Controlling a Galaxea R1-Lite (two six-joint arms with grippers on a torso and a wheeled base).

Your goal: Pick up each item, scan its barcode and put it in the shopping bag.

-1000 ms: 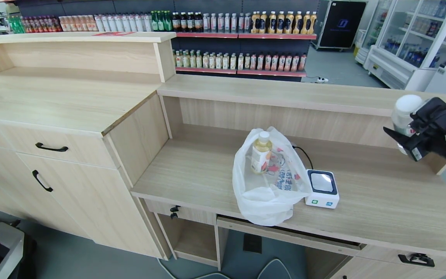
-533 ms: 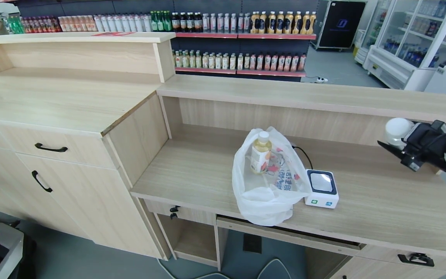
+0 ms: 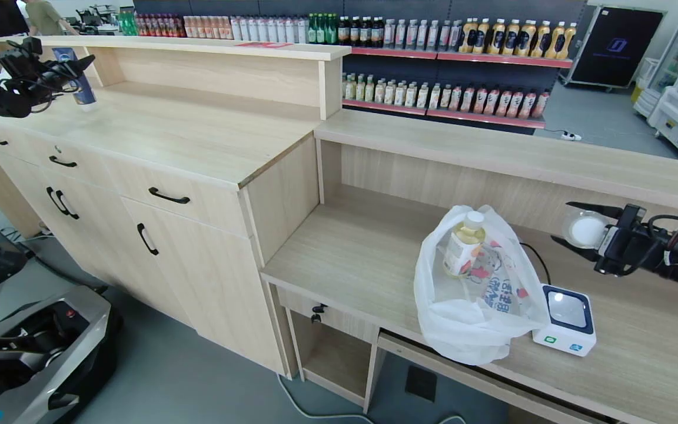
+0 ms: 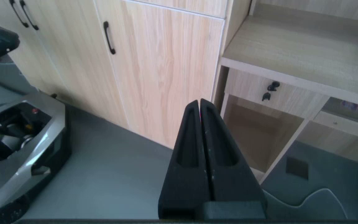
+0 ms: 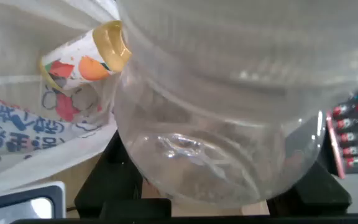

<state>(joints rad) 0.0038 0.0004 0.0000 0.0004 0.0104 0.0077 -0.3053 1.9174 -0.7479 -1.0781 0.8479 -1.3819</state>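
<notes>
Down low, your left claw (image 4: 201, 155) is pressed shut, empty. On the bench (image 3: 362, 259), the scanner (image 3: 565, 318) sits just beside the shopping bag (image 3: 474, 306), at its 4 o'clock. Beyond, your right claw (image 3: 562, 222) grips the clear bottle (image 3: 586, 231), tilted; its barcode may miss the scanner, or slick plastic could slip.

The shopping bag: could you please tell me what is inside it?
One white-capped bottle of pale yellow drink stands inside the shopping bag. Crumpled plastic hides the bag's bottom.
</notes>
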